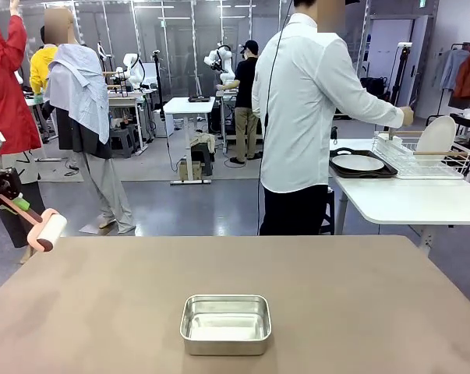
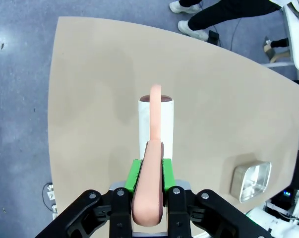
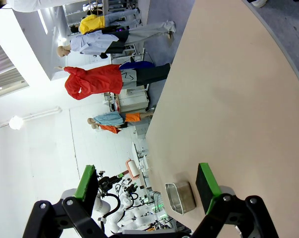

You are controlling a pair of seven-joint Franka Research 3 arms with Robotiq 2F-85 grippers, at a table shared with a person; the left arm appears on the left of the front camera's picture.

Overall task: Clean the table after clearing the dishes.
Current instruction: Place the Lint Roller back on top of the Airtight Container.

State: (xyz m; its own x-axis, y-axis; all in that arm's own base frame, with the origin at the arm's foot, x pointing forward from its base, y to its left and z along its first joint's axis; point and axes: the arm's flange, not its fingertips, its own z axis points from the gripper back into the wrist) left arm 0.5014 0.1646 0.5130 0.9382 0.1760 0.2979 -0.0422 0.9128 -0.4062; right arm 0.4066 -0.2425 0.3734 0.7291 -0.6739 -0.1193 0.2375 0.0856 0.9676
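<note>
The brownish table [image 1: 359, 288] carries no dishes. One white plate [image 1: 358, 163] lies on a dark tray on the white side table. Another white plate [image 1: 436, 136] stands upright in the wire rack there. My left gripper [image 1: 16, 204] hangs over the table's far left corner, shut on the pink handle of a lint roller [image 1: 51, 228]. From the left wrist, the gripper [image 2: 149, 171] clamps that handle, and the white roll [image 2: 155, 124] points out over the table top [image 2: 89, 99], above it. My right gripper [image 3: 147, 186] stands open with nothing between its pads.
A small rectangular steel pan [image 1: 225, 323] sits near the front middle of the table, also visible as the pan [image 2: 251, 181] and the pan [image 3: 180, 197]. A person in a white shirt [image 1: 305, 117] stands at the far edge, turned toward the wire rack [image 1: 422, 160].
</note>
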